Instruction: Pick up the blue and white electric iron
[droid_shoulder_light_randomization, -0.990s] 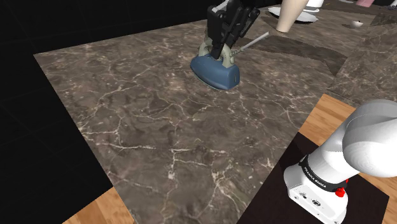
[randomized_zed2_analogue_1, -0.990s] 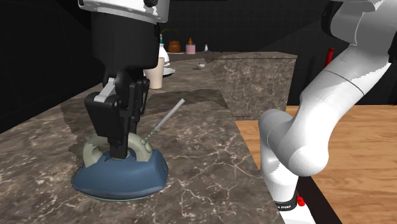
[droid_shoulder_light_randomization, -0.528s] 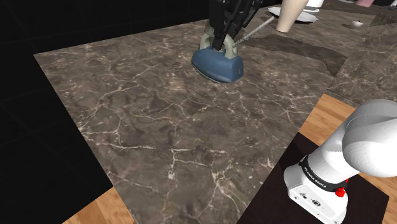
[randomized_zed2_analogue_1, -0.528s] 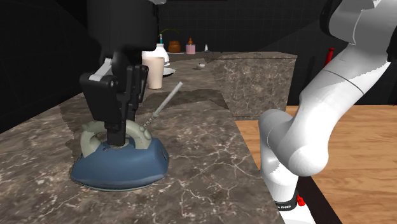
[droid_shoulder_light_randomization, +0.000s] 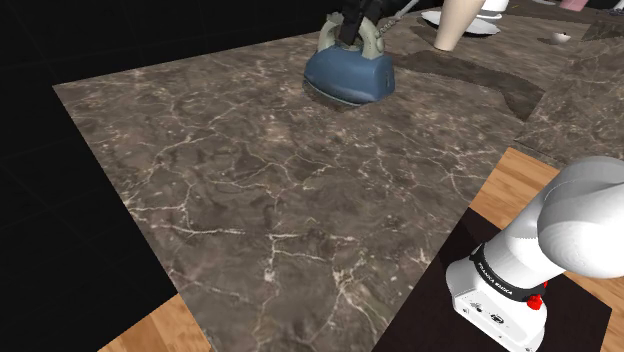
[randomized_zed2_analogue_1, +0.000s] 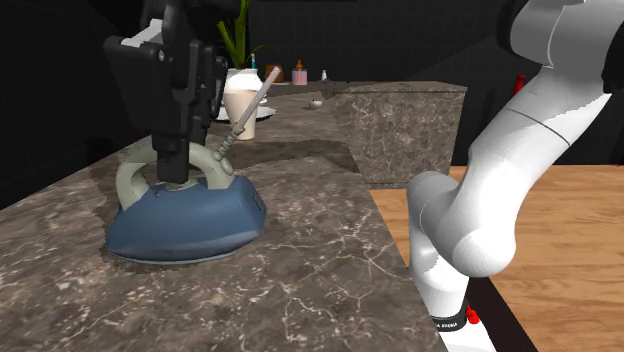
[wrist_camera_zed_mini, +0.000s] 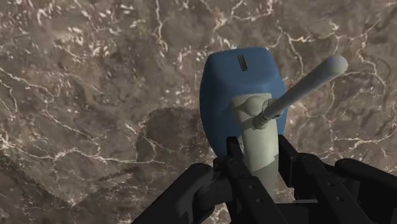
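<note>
Blue iron (randomized_zed2_analogue_1: 190, 228), grey-green handle (wrist_camera_zed_mini: 257, 145), white-veined brown counter (randomized_zed2_analogue_1: 320, 275)

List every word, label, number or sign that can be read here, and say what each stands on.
No text here is clear enough to quote.
Black band on the arm's base: small white lettering, too small to read.
Iron: a small dark slot on its blue body, no lettering.

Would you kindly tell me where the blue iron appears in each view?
Shoulder view: iron at top centre, on the marble counter.
Second exterior view: iron at lower left.
Wrist view: iron just beyond the gripper.
Shared landmark: its pale handle, clasped by the gripper.
</note>
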